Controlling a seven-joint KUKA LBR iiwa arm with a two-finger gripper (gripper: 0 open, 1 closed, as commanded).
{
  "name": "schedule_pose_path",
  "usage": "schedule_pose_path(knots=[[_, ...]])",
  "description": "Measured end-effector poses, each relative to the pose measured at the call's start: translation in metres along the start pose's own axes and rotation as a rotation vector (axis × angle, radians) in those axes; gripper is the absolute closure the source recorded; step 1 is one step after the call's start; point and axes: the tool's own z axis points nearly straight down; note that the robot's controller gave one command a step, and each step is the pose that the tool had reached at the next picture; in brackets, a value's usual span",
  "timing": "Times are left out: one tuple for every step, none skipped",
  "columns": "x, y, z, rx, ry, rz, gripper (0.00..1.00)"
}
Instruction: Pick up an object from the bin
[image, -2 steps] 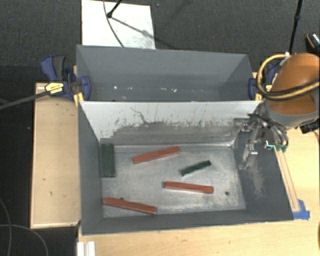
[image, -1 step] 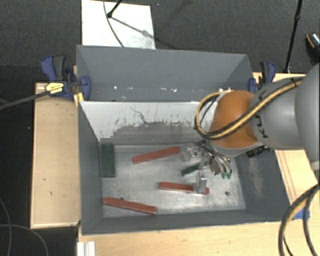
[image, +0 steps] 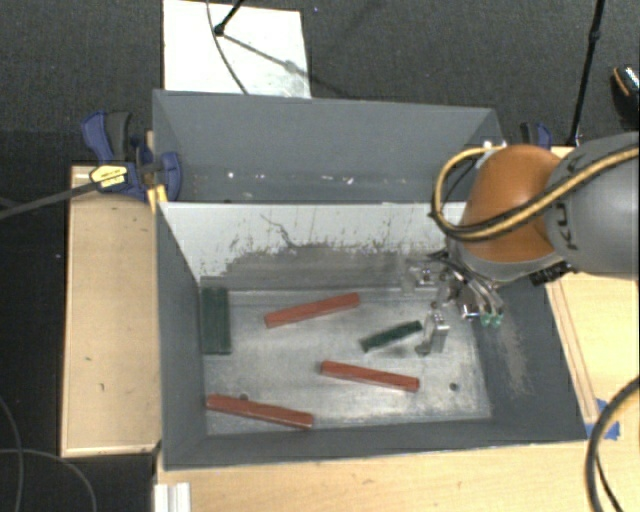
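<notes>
Arm: the grey arm (image: 605, 200) comes in from 3 o'clock, above the bin and closest to the lens. An orange cover (image: 505, 200) sits on its wrist with a looped cable (image: 450, 215) running round it.
Gripper: the gripper (image: 436, 335) hangs below the orange cover, low over the bin floor at about 3 o'clock from the floor's centre.
Gripper state: cannot tell whether it is open or closed. The view does not show anything clamped in it.
Green stick: a thin dark green stick (image: 392, 336) lies flat on the floor, just to the 9 o'clock side of the gripper. Its long axis runs from 8 o'clock to 2 o'clock, and the 2 o'clock end is right beside the gripper. Contact between them cannot be made out.
Red stick 1: a red-brown stick (image: 312, 310) lies flat at about 11 o'clock from the floor's centre, near the far wall, its right end tilted slightly up. It is apart from the green stick.
Red stick 2: a second red-brown stick (image: 370, 376) lies at about 5 o'clock from the centre, near the green stick on its 6 o'clock side but not touching it.
Red stick 3: a third red-brown stick (image: 260, 410) lies at 7 o'clock, along the foot of the near wall and well apart from the gripper.
Green block: a dark green block (image: 216, 320) lies at 9 o'clock by the left wall, long side running 12 to 6.
Bin: a grey metal bin (image: 320, 150) with sloping walls and a scuffed, scratched floor.
</notes>
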Motion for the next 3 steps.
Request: schedule_pose_path(knots=[[-0.01, 0.026, -0.013, -0.003, 0.002, -0.033, 0.0], [0.003, 0.021, 0.035, -0.003, 0.011, -0.07, 0.0], [0.002, 0.021, 0.035, -0.003, 0.008, -0.071, 0.0]])
